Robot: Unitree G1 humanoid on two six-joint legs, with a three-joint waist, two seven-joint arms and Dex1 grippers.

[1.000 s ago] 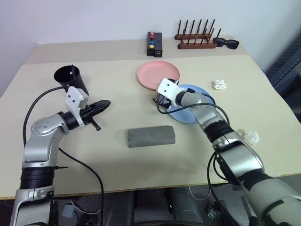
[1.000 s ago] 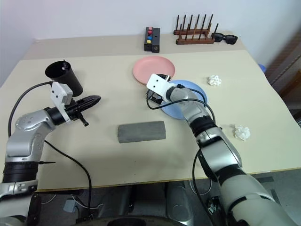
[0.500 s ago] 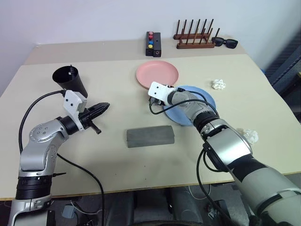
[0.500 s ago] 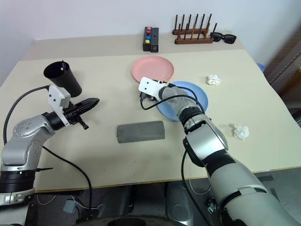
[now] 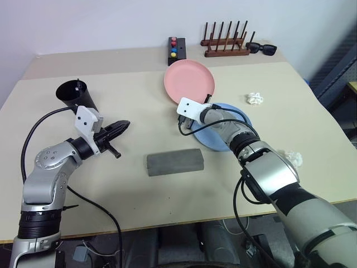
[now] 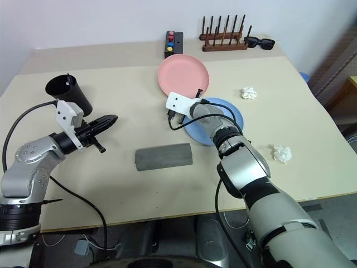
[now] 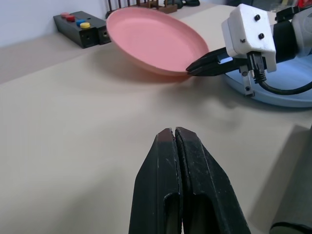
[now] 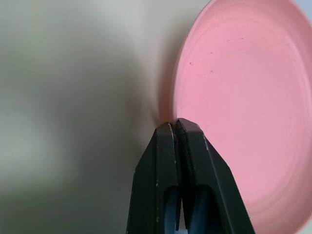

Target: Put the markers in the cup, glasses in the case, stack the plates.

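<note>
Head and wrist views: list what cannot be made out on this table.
- Grip: the right claw is shut at the pink plate's rim. In the right wrist view its own fingers hide whether the rim is pinched.
- Cup: in the head views the dark inside hides its contents.
- Case: the shut lid hides the inside.
- Blue plate: the right arm covers part of it.

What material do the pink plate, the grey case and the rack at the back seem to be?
Pink plate: probably matte plastic, given its even colour and lack of glare.
Grey case: apparently felt or fabric; dull, soft-looking surface.
Rack: seemingly dark stained wood, with brown pegs on a base.
</note>
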